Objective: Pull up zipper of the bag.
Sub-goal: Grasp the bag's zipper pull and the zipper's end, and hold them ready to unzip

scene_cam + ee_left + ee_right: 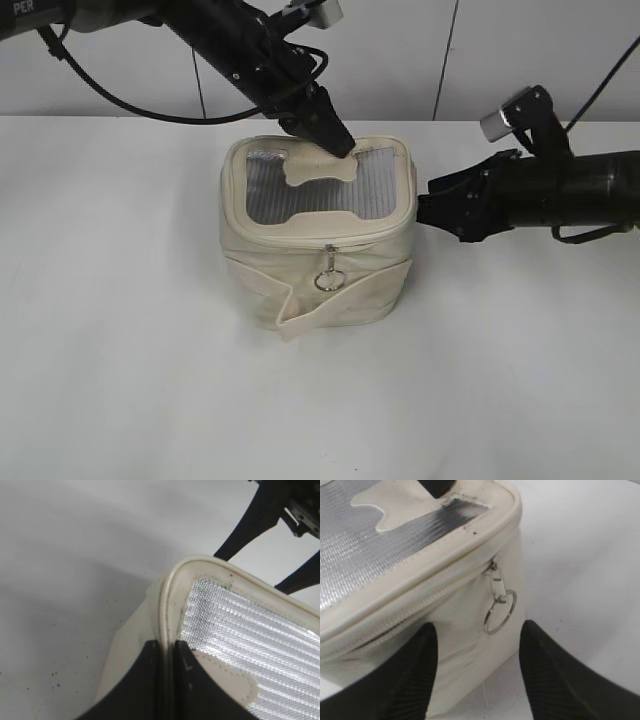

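The cream-white bag (340, 290) stands mid-table, with its grey mesh top (370, 185) and cream H-shaped patch (318, 170). My left gripper (338, 143) is at the lid's back edge. In the left wrist view its jaws (167, 647) are shut on the lid's rim piping (167, 595). My right gripper (422, 208) is open at the bag's right side, its fingers (477, 630) either side of a silver ring pull (500, 612) that hangs from a slider (492, 572) on the zipper track (420, 605). A second ring pull (328, 278) hangs at the front.
A folded strap band (300, 318) sticks out at the bag's lower front. The white table (120, 380) runs back to a white panelled wall (420, 50). Black cables trail from both arms.
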Motion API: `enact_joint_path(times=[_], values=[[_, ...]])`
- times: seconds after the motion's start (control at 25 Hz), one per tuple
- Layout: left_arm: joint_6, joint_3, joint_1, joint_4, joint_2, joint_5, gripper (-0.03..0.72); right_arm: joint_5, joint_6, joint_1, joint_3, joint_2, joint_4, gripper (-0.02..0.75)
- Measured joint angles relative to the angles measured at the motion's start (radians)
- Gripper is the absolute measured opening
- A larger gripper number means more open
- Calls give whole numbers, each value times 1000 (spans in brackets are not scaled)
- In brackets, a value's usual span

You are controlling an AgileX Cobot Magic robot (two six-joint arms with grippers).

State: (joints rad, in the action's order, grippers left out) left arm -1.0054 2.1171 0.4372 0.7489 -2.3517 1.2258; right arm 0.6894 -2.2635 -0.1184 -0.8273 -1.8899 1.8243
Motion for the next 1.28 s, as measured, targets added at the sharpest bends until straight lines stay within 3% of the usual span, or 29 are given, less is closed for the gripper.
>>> enact_joint_path(times=[0.48, 0.68, 0.8, 0.88, 1.12, 1.28], values=[[0, 0, 0, -3, 0, 0, 47, -87, 38, -50, -111, -90, 3, 416], [0, 0, 0, -3, 0, 0, 47, -92, 50, -56, -153, -104, 2, 292], [0, 0, 0, -2, 0, 0, 47, -91, 58, -58, -162, -104, 2, 106], [0, 0, 0, -2, 0, -1, 47, -91, 102, -59, -162, -104, -18, 50], [5, 0, 0, -3, 0, -1, 45, -90, 380, -59, -163, -87, -245, 24], [23, 0, 0, -3, 0, 0, 45, -103, 463, -59, -104, -13, -304, 24]])
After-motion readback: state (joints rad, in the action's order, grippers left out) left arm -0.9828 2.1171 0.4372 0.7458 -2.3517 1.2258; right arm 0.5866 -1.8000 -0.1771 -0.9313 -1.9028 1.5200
